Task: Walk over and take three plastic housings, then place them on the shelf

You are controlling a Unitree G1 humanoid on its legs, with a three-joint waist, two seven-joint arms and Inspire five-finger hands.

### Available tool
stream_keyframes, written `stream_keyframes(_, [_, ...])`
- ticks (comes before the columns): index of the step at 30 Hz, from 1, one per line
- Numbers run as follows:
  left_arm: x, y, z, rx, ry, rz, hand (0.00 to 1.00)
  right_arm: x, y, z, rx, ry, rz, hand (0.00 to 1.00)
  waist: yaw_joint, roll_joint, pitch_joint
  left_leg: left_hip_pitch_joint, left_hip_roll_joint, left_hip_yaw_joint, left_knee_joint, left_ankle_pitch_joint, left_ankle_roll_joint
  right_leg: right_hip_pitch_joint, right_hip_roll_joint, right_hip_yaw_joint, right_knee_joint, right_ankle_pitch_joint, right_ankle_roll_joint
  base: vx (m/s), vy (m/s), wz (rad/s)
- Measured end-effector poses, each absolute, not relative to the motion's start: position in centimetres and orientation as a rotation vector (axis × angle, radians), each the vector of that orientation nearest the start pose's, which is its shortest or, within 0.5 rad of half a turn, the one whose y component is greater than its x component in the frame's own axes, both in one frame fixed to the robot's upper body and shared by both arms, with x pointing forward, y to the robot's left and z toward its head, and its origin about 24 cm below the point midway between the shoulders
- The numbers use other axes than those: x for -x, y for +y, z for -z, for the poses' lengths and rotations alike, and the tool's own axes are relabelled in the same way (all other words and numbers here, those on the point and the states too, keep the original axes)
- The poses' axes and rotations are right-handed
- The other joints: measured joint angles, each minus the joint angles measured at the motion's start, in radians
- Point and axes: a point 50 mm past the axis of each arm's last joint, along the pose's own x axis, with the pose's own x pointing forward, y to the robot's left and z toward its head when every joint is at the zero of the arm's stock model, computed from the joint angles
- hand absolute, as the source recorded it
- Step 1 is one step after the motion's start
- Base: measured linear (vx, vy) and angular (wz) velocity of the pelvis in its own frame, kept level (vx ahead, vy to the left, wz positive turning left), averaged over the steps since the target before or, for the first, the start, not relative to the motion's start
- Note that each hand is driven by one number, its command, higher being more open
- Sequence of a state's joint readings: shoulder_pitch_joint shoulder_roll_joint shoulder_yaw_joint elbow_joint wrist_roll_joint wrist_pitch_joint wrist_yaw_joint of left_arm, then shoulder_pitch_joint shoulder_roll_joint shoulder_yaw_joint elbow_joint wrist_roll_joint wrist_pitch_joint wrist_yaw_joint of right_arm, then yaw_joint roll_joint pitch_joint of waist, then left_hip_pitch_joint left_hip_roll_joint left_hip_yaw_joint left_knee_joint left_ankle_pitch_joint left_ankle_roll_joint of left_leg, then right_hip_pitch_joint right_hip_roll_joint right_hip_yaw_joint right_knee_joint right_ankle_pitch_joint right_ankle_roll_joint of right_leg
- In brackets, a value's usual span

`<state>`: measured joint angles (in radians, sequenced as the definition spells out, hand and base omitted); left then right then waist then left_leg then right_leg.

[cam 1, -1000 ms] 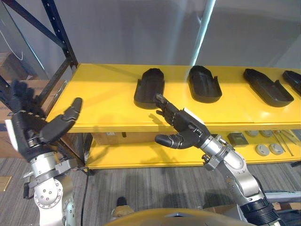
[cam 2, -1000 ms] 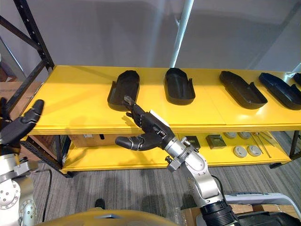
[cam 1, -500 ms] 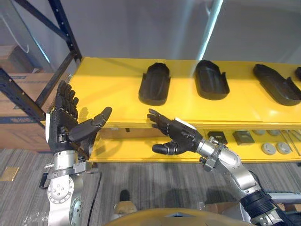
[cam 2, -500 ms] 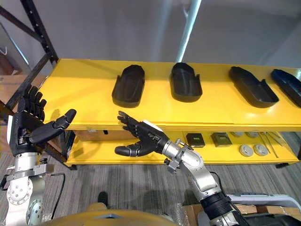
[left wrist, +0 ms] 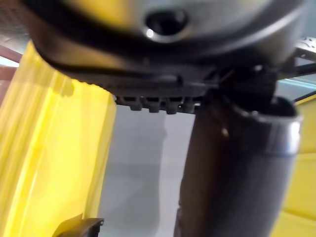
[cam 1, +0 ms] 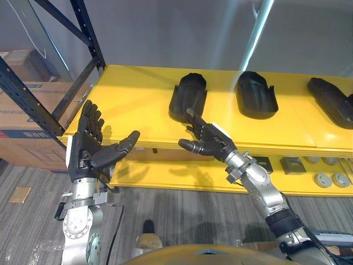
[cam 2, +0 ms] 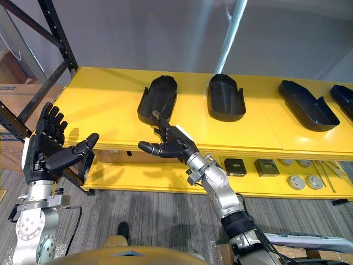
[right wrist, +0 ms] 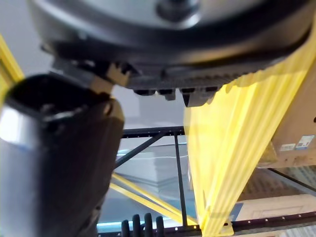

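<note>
Your right hand (cam 1: 209, 142) hovers, fingers spread and holding nothing, over the front edge of the yellow shelf board (cam 1: 132, 99). Its fingertips (cam 1: 191, 114) are at the near end of the first black plastic housing (cam 1: 189, 95); whether they touch it cannot be told. A second black plastic housing (cam 1: 256, 94) lies to the hand's right and a third black plastic housing (cam 1: 331, 102) farther right, with gaps between them. Bare board runs left of the hand to the dark rack upright (cam 1: 88, 33). Your left hand (cam 1: 88, 153) is raised off the shelf's left corner, fingers straight and empty. Beyond it sits a brown cardboard box (cam 1: 27, 118), its printed strip too small to read.
</note>
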<state>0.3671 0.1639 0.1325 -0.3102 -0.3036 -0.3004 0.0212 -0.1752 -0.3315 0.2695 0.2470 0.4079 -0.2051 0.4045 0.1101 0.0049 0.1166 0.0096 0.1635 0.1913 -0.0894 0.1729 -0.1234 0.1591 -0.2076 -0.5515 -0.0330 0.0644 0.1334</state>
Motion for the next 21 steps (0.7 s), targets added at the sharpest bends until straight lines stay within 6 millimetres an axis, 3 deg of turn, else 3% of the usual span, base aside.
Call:
stream_keyframes(7, [-17.3, 22.4, -7.6, 0.064, -0.284, -0.206, 1.00, -28.0, -14.7, -3.1, -0.038, -0.002, -0.512, 1.00, -0.001, 0.006, 0.006, 0.000, 0.001, 0.000, 0.000, 0.002, -0.001, 0.000, 0.001, -0.002, 0.000, 0.001, 0.000, -0.01, 0.001, 0.00])
stream_keyframes(21, [-17.3, 22.3, -7.6, 0.068, -0.284, -0.203, 1.00, -29.4, -16.2, -3.1, -0.042, -0.020, -0.350, 1.00, 0.002, 0.021, 0.017, 0.005, 0.001, 0.005, 0.000, 0.005, 0.004, 0.002, 0.001, 0.004, -0.001, 0.003, 0.001, 0.00, 0.000, -0.01])
